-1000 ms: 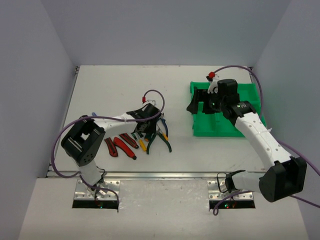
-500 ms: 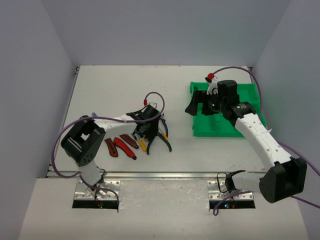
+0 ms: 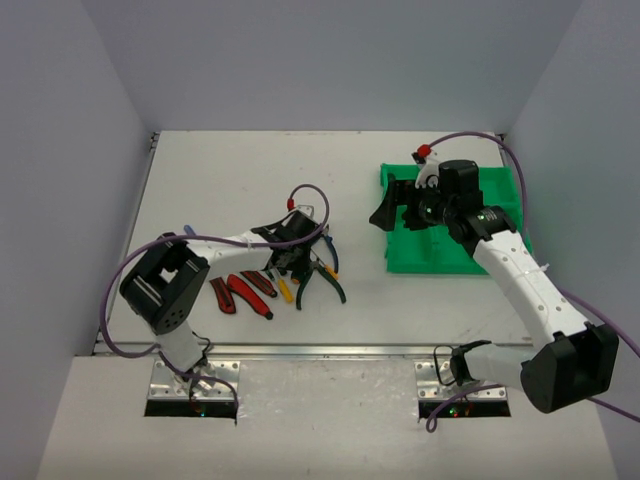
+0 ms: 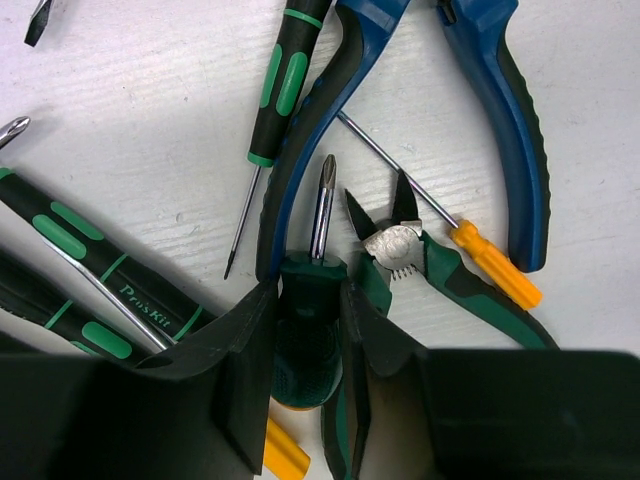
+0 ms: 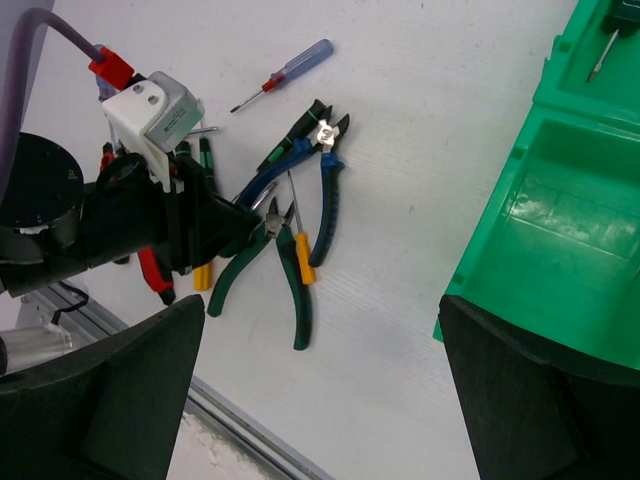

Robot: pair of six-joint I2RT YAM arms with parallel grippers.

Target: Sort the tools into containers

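We're down in the pile with the left gripper (image 4: 310, 300), its jaws drawn in narrow around the handle of the green-handled Phillips screwdriver (image 4: 305, 345). In the left wrist view the pads look to be touching it on both sides. From this close we can't say whether it has left the table (image 3: 240, 180).

Here's what matters. The screwdriver's long axis runs bottom to top in that frame, with the tip pointing at the top edge, and the jaws cross it square. It's a tight lane. A handle of the blue pliers (image 4: 510, 130) runs just beside the shaft on the left. The green cutters (image 4: 440, 275) have their nose just to the right, and the yellow-handled screwdriver (image 4: 495, 275) sits beyond them. We judge that a straight lift, with no sideways drag, is the clean way out.

In the overhead view the green tray (image 3: 440, 262) lies at the right of the frame, well apart from the pile at lower centre. The right gripper (image 5: 320, 320) hangs by the tray's left edge, jaws wide and empty. So the left arm is the one on the tool, and the carry goes rightward.
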